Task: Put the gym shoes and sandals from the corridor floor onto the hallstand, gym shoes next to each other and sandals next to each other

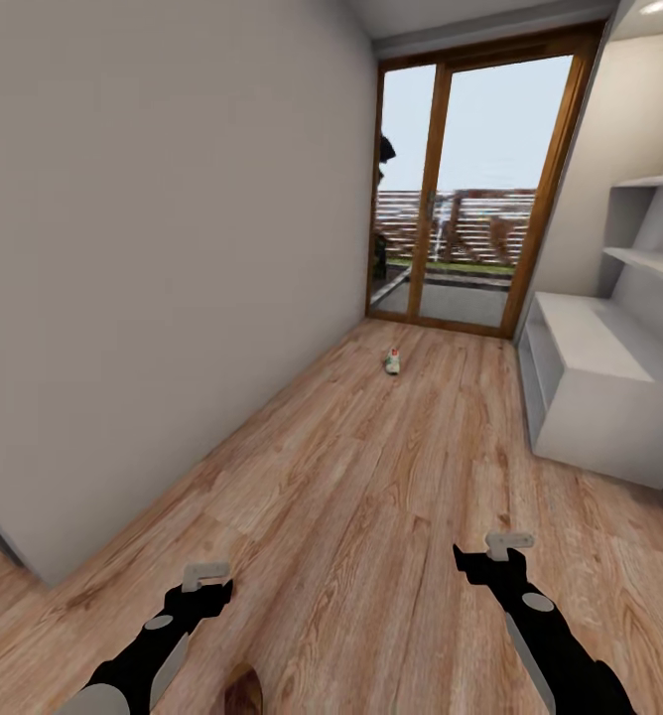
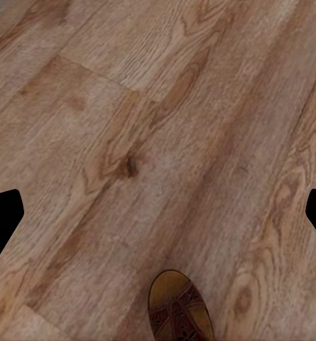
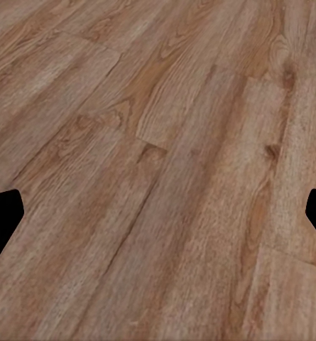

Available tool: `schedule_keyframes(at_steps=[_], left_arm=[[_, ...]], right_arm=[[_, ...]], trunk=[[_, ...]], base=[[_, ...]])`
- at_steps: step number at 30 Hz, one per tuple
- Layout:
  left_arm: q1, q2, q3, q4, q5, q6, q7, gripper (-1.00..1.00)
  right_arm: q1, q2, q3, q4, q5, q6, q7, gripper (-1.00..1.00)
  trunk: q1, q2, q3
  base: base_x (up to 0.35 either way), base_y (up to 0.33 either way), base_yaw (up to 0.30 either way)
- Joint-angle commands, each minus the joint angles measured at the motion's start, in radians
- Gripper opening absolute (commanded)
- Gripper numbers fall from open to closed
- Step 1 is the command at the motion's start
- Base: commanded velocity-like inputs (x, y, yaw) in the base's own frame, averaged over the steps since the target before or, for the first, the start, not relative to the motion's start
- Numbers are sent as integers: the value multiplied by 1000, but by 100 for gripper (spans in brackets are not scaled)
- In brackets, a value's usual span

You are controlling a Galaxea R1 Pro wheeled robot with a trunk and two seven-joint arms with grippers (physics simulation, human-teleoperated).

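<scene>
Nearest, a dark brown leather sandal point(image 2: 177, 312) lies on the light wood-plank floor point(image 1: 371, 497) between the wide-open, empty left claw point(image 1: 208, 581) and right claw point(image 1: 508, 549), likely poised for grasping, a white gym shoe point(image 1: 392, 361) farther off, the pale grey-white hallstand point(image 1: 599, 392) right.

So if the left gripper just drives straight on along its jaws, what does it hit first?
Probably bare corridor floor: the left gripper, jaws apart, points down at the planks. The sandal lies off that line, though depth is unclear.

Head camera looks down the corridor floor point(image 1: 371, 477) toward the glass door point(image 1: 470, 189); both wrist cameras face planks close-up.
</scene>
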Motion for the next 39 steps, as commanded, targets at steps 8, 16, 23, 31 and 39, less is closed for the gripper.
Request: schedule_keyframes(at_steps=[8,16,23,31,39], left_arm=[[-1,-2,2,1,1,-2,0,100],[-1,-3,3,1,1,-2,0,100],[-1,-4,3,1,1,0,0,100],[-1,-5,3,1,2,0,1,100],[-2,-15,2,1,1,1,3,100]], right_arm=[[0,0,-2,-3,0,7,1,100],[0,0,-2,-4,0,6,1,100],[0,-1,-2,-4,0,7,1,100],[-1,0,-1,-11,0,12,1,100],[-12,2,-1,-101,-3,99,1,100]], trunk=[[31,-57,-26],[61,-113,-51],[88,-162,-73],[119,-218,-98],[149,-274,-123]], base=[[0,0,0],[0,0,0],[0,0,0],[0,0,0],[0,0,0]])
